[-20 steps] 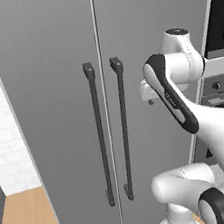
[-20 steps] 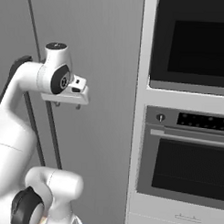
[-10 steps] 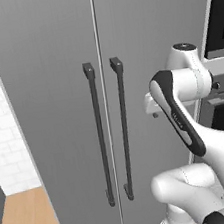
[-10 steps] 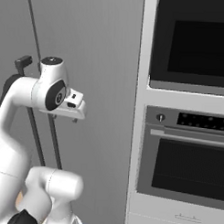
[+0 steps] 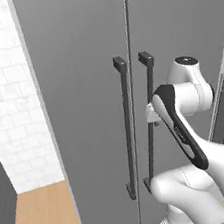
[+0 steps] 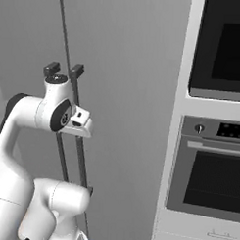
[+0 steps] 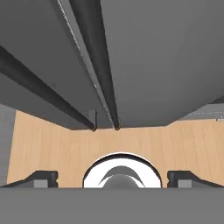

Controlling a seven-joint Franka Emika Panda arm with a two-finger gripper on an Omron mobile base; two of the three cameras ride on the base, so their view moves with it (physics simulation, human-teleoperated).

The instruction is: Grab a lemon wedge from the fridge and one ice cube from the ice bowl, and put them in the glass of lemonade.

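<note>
The grey fridge (image 5: 80, 88) stands with both doors shut, its two long dark bar handles (image 5: 128, 127) side by side at the centre seam. In the right base view the fridge (image 6: 132, 93) is left of the oven column, and my hand (image 6: 80, 123) sits right at the right-hand handle (image 6: 80, 155), about mid-height. The hand view looks down along the doors (image 7: 166, 57) and the handle bars (image 7: 98, 57) to the floor. My gripper (image 7: 114, 177) is open with nothing between its fingertips (image 7: 41, 177). The lemon wedge, the ice bowl and the glass of lemonade are out of view.
A black microwave and oven column (image 6: 208, 164) stands directly right of the fridge. A white brick wall (image 5: 2, 74) is on the left, with wooden floor (image 5: 42, 214) below it. My own arm (image 5: 183, 134) rises close in front of the right door.
The whole picture has shifted right in both base views, so the base has moved. My hand has come lower and closer to the right door's handle.
</note>
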